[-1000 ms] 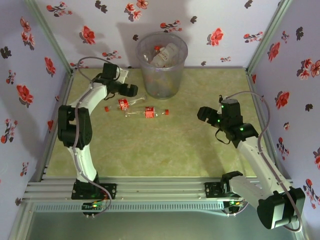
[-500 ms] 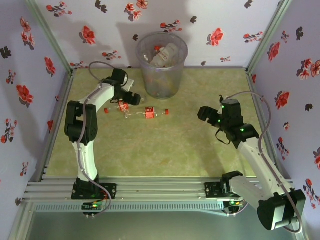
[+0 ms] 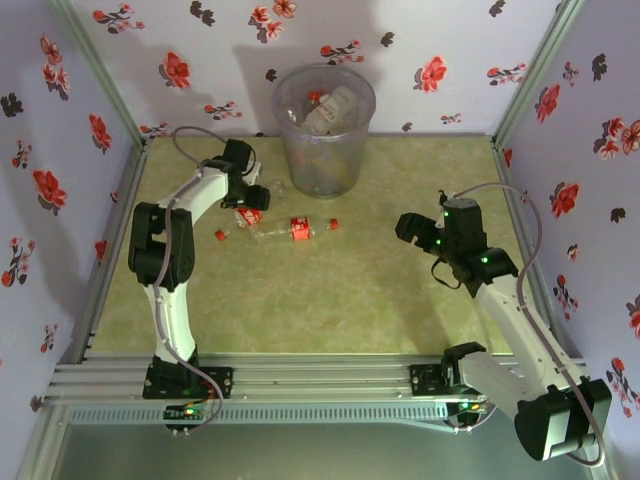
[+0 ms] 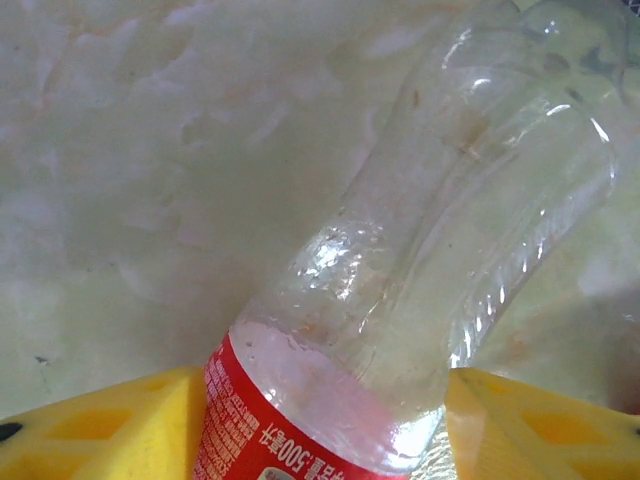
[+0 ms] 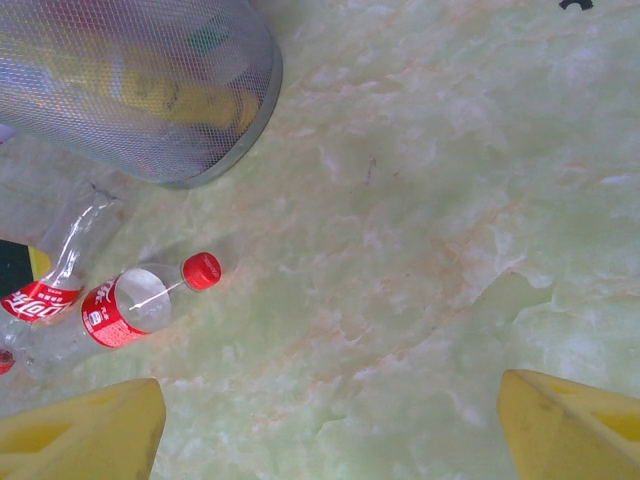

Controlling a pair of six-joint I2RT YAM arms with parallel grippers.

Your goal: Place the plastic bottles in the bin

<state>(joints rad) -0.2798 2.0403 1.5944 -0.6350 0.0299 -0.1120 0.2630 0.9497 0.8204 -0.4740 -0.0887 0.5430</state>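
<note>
The light was soft and even, from above. A faint grey shadow lay on the wall [image 3: 250,70] behind the bin [image 3: 326,172]. White glare streaked the clear bottle [image 4: 440,250], seen close and slightly soft. The pale surface [image 5: 450,200] near the bin looked washed out.

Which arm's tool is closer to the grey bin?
Left. The left tool is open over a bottle just left of the bin; the right tool hangs open farther off to its right.

2 plastic bottles on the table [image 3: 330,300] (right bottle [image 3: 297,229], left bottle [image 3: 250,215]), 1 bin [image 3: 346,160], several more bottles [image 3: 330,108] inside, exact count unreadable.
</note>
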